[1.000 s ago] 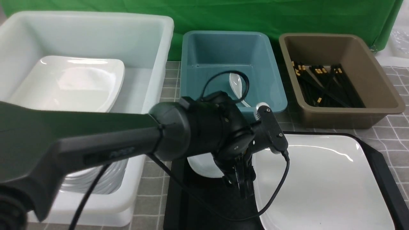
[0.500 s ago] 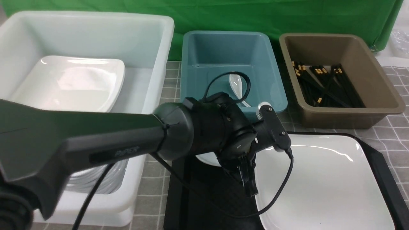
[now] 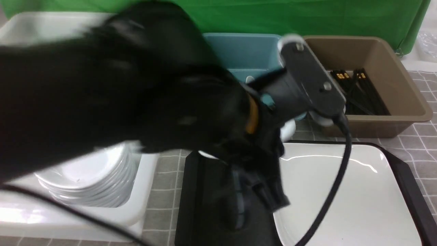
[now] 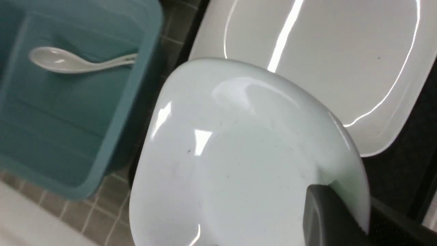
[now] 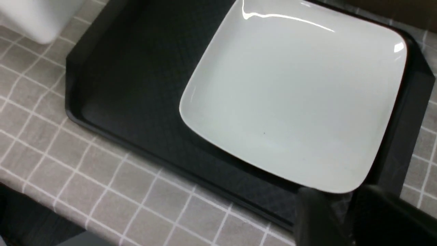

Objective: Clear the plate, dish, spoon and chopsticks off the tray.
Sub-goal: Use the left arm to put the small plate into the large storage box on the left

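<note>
My left gripper (image 4: 355, 218) is shut on the rim of the small pale dish (image 4: 239, 153), which hangs tilted above the far left of the black tray (image 3: 205, 212). In the front view my blurred left arm hides most of the dish (image 3: 288, 130). The large white plate (image 3: 341, 194) lies on the tray's right half. Just off the plate's (image 5: 293, 99) near corner, my right gripper (image 5: 344, 208) stands open with tray (image 5: 136, 78) showing between its fingers. The spoon (image 4: 75, 63) lies in the teal tub. The chopsticks (image 3: 355, 89) lie in the brown tub.
A big white tub (image 3: 146, 205) at the left holds a stack of small dishes (image 3: 85, 177). The teal tub (image 3: 239, 51) and brown tub (image 3: 392, 112) stand side by side behind the tray. Grey checked cloth (image 5: 102, 191) covers the table.
My left gripper has shut on the dish's rim and risen with it off the tray, the arm swinging up close to the camera. The plate has not moved.
</note>
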`<state>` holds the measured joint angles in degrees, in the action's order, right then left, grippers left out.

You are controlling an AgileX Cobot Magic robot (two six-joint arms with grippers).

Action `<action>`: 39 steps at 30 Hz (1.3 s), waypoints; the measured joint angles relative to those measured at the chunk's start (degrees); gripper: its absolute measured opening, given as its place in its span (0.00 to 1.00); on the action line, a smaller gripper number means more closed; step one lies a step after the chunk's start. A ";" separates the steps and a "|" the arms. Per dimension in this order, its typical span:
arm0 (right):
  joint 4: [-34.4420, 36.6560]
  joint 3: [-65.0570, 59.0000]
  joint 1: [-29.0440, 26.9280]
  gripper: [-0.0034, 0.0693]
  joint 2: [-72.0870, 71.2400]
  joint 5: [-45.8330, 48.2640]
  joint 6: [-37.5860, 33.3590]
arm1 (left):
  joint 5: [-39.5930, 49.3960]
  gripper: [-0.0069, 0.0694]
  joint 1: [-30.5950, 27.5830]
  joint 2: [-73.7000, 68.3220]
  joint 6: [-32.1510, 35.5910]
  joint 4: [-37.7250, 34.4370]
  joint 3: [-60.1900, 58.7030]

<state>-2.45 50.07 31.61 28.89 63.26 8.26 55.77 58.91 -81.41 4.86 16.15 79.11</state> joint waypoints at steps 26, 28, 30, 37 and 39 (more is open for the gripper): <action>2.45 0.00 0.00 0.35 0.00 -3.23 -0.33 | -3.41 0.17 -25.78 11.55 -6.57 7.15 -25.31; 2.45 0.00 0.00 0.35 0.00 -2.56 -0.33 | -3.72 0.22 -25.78 11.22 -6.57 6.75 -25.31; 2.82 0.00 0.00 0.35 0.00 -1.66 -0.17 | -3.93 0.32 -25.78 10.89 -6.57 6.47 -25.31; 2.95 0.00 0.00 0.43 0.00 0.32 -0.06 | -3.75 0.77 -25.78 11.65 -8.45 4.50 -25.01; 2.95 0.00 0.00 0.44 0.40 0.32 -0.06 | -3.52 0.85 -25.78 13.21 -8.57 1.89 -23.60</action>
<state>0.50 50.07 31.61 29.29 63.58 8.19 52.26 33.14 -68.20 -3.71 18.05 55.51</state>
